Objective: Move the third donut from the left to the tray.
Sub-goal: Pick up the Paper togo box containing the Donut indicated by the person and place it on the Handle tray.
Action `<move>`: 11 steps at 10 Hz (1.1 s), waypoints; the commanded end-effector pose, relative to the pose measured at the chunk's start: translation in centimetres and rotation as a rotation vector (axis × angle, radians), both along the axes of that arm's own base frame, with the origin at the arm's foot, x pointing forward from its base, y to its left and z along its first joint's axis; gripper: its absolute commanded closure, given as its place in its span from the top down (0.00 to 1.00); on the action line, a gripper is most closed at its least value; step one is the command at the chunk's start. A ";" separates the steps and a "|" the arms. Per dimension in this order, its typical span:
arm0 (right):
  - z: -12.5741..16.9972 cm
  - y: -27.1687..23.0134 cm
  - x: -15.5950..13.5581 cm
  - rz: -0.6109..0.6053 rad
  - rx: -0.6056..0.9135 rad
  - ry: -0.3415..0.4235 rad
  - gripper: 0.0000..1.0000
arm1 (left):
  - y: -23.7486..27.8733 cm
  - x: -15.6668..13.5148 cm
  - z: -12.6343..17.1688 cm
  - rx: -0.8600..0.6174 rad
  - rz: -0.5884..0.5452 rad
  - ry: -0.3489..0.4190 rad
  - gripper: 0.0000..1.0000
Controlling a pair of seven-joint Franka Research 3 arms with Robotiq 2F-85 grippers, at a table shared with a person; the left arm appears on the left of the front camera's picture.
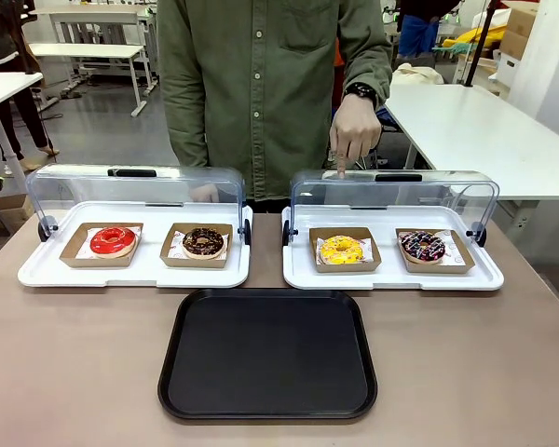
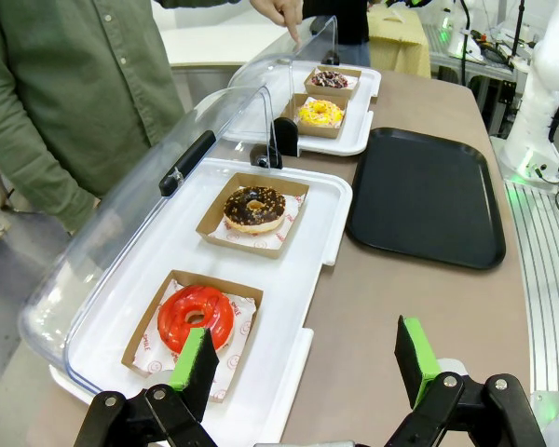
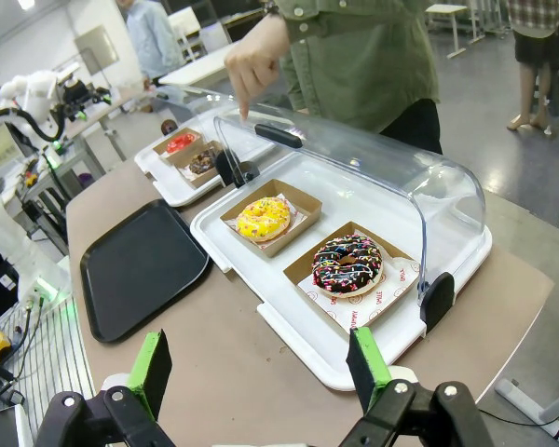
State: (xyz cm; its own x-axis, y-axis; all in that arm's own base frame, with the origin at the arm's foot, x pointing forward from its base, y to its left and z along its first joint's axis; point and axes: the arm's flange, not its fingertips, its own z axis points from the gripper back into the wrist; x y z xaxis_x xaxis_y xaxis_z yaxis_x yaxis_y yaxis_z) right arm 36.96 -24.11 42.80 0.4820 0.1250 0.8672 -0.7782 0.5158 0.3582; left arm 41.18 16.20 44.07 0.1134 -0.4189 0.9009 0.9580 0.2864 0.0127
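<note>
The third donut from the left (image 1: 341, 249) has yellow glaze and sits in a brown cardboard holder on the right white tray; it also shows in the wrist views (image 2: 320, 113) (image 3: 264, 218). The black tray (image 1: 268, 354) (image 2: 429, 194) (image 3: 140, 267) lies bare at the table's front middle. A person's hand (image 1: 355, 132) points a finger down at the open lid above the yellow donut. My left gripper (image 2: 303, 363) hangs open over the left end of the table, near the red donut (image 2: 195, 316). My right gripper (image 3: 261, 366) hangs open off the right end, near the sprinkled chocolate donut (image 3: 347, 263).
Two white trays (image 1: 130, 272) (image 1: 391, 277) with raised clear lids hold the donuts: red (image 1: 113, 240), chocolate (image 1: 203, 241), yellow and sprinkled chocolate (image 1: 422, 246). The person stands at the far edge. Bare table lies either side of the black tray.
</note>
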 end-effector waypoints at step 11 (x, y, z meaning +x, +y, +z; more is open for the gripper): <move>-0.2 0.1 0.0 0.006 0.007 -0.032 1.00 | 0.1 0.1 0.2 -0.008 -0.007 -0.004 1.00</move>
State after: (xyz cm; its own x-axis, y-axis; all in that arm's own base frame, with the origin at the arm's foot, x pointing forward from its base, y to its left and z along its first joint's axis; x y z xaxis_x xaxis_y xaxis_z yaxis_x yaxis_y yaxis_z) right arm 36.96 -24.11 42.80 0.4820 0.1250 0.8672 -0.7782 0.5158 0.3582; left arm 41.18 16.20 44.07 0.1134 -0.4189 0.9009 0.9580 0.2864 0.0126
